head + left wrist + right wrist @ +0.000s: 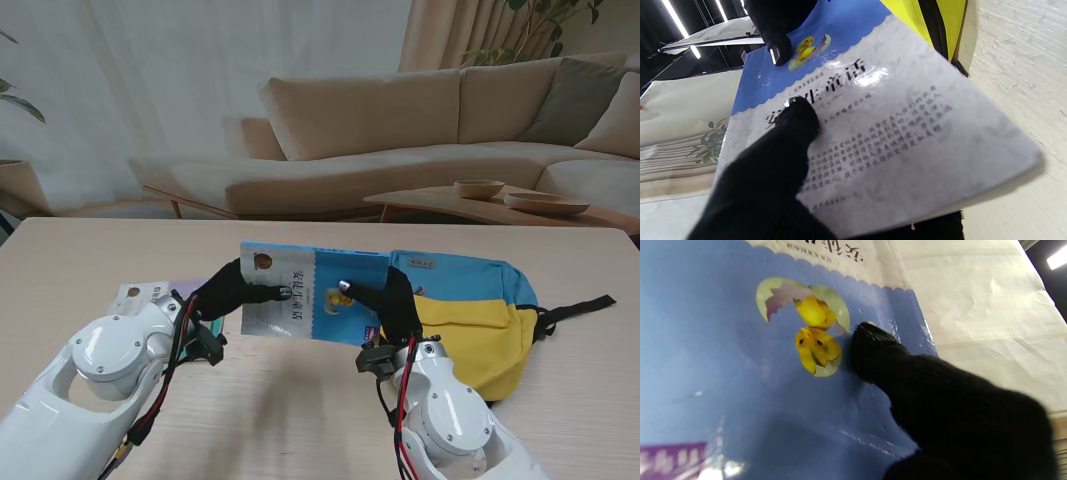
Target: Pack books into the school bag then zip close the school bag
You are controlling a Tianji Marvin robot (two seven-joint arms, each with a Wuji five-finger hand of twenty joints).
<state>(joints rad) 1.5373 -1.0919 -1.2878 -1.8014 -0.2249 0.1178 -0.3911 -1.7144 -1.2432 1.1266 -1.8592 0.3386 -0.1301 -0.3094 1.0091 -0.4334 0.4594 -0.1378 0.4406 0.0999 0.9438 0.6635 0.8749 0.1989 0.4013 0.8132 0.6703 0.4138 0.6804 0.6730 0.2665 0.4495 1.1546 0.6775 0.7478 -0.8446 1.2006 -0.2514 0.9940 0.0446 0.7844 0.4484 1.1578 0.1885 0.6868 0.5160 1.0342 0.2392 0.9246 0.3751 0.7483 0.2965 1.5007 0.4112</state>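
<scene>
My arms are glossy white shells with rounded joint housings, each bearing a round cap; the left arm (95, 365) and right arm (455, 425) both end in a small black wrist block. Red and black cables run loose along the inner side of each forearm up to the wrist. My left hand (235, 290) and right hand (392, 300) wear black knitted gloves, with a small silvery tip showing at the end of a finger (796, 115).
</scene>
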